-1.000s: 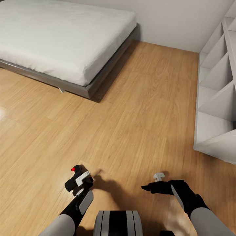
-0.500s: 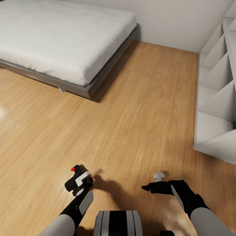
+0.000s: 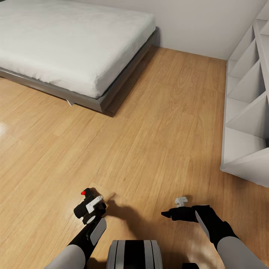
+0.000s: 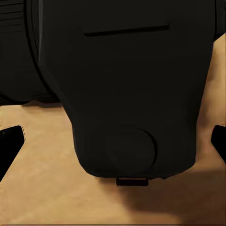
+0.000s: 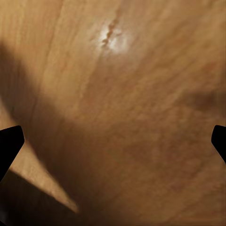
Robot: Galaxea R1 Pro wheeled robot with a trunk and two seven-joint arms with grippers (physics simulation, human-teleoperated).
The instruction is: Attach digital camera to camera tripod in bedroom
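- The digital camera [image 3: 86,203], a small black box with a round red button on top, is seen in the head view at the end of the left arm, low in the picture and left of centre, above the wood floor [image 3: 157,142].
- The camera is not held by the left gripper [image 3: 89,209]; its jaws are wide open, with a gap on each side of the camera body.
- In the left wrist view the camera's black body [image 4: 127,84] is seen close up between the two dark fingertips [image 4: 9,146], with floor below it.
- The right gripper [image 3: 168,214] is held out low at the right, pointing toward the middle of the picture, above the floor.
- In the right wrist view its fingertips [image 5: 9,143] are seen at opposite edges with bare floor between them; the jaws are spread and nothing is gripped.
- A small white part [image 3: 181,201] is noted just beyond the right gripper; what it belongs to cannot be told.
- A grey-framed bed [image 3: 67,48] with a white mattress is placed at the upper left, well apart from both arms.
- A white shelf unit [image 3: 246,112] is seen along the right edge.
- A grey wall [image 3: 201,22] is seen behind bed and shelf unit.
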